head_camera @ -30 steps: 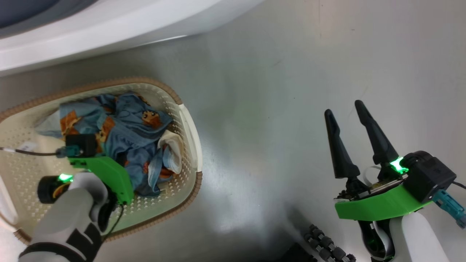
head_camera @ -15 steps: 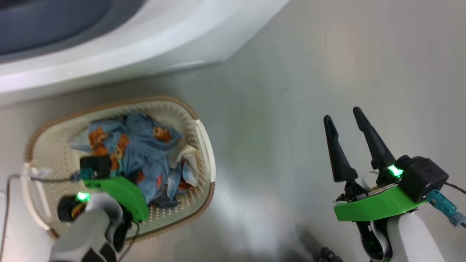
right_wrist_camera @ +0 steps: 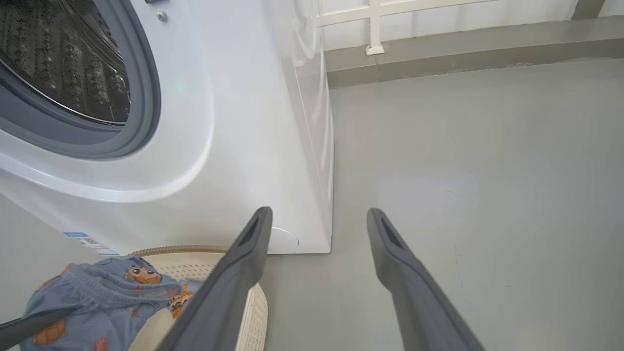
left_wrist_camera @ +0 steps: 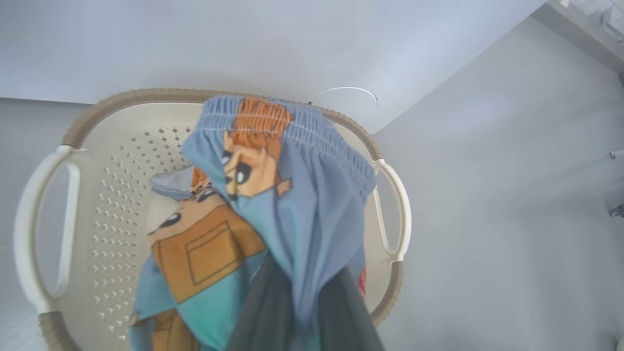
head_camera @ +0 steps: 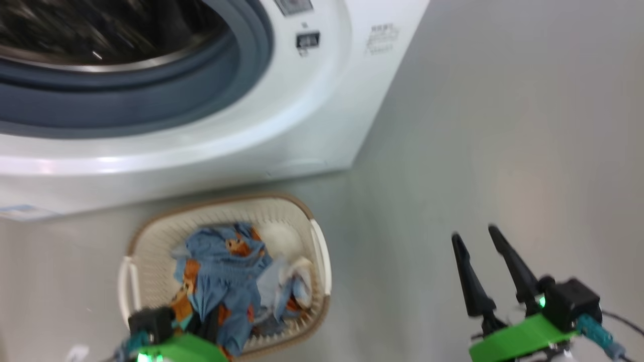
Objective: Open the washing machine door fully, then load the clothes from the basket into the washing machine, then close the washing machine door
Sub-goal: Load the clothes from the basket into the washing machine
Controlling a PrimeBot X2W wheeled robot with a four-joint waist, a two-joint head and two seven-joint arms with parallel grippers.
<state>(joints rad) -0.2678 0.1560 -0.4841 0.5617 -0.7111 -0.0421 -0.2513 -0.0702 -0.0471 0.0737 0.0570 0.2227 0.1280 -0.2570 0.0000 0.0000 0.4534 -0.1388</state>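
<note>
The cream basket [head_camera: 322, 261] [left_wrist_camera: 44, 243] stands on the floor in front of the white washing machine [head_camera: 312, 120] [right_wrist_camera: 253, 146]. Its round opening [head_camera: 100, 55] [right_wrist_camera: 58, 63] is uncovered, showing the steel drum; the washing machine door is out of view. My left gripper [left_wrist_camera: 302, 312] is shut on a fold of the light blue clothes [left_wrist_camera: 297, 204] [head_camera: 226, 271], and the fabric hangs from it above the basket. More cloth lies in the basket, including a white piece [head_camera: 297, 266]. My right gripper [head_camera: 474, 234] [right_wrist_camera: 318, 214] stands open over bare floor, to the right of the basket.
Grey floor [head_camera: 503, 125] stretches to the right of the machine. A low grey kerb and white railing [right_wrist_camera: 438, 44] run along the far side. The basket's right handle [left_wrist_camera: 395, 214] lies nearest my right gripper.
The head camera has tilted up, bringing the machine's opening into view. My left gripper has shut on the blue cloth and drawn it up from the pile. The right gripper stays open.
</note>
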